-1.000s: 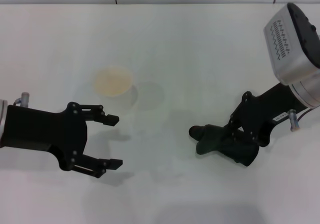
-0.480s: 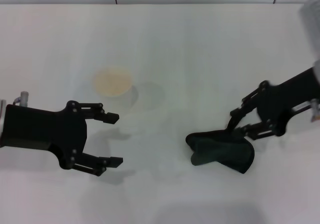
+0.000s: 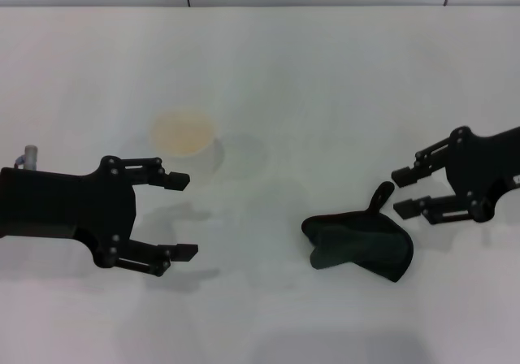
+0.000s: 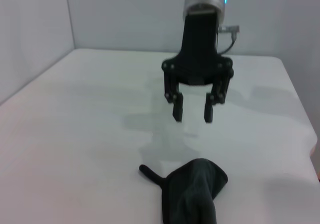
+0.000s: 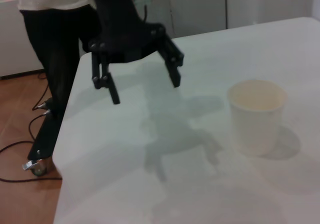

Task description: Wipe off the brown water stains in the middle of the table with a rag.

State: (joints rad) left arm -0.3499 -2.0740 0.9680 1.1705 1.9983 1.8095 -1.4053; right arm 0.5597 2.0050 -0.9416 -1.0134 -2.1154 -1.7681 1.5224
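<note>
Dark rag [image 3: 357, 246] is being left crumpled on white table [image 3: 325, 71] at 4 o'clock, just released by R gripper [image 3: 410, 191], fingers now apart, empty. L gripper [image 3: 180, 215], at 8, is being held spread. Cup [image 3: 184, 135] at 10; no brown stains discernible.

The left tool [image 5: 142, 84], fingers spread, hangs above the white table [image 5: 200, 184] near a paper cup [image 5: 256, 115].

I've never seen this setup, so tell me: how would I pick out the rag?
Start from the white table and look toward the robot's right side. The rag lies crumpled on the surface, just in front of the open right pincer. It is the only dark, soft lump; the cup is pale and rigid.
</note>
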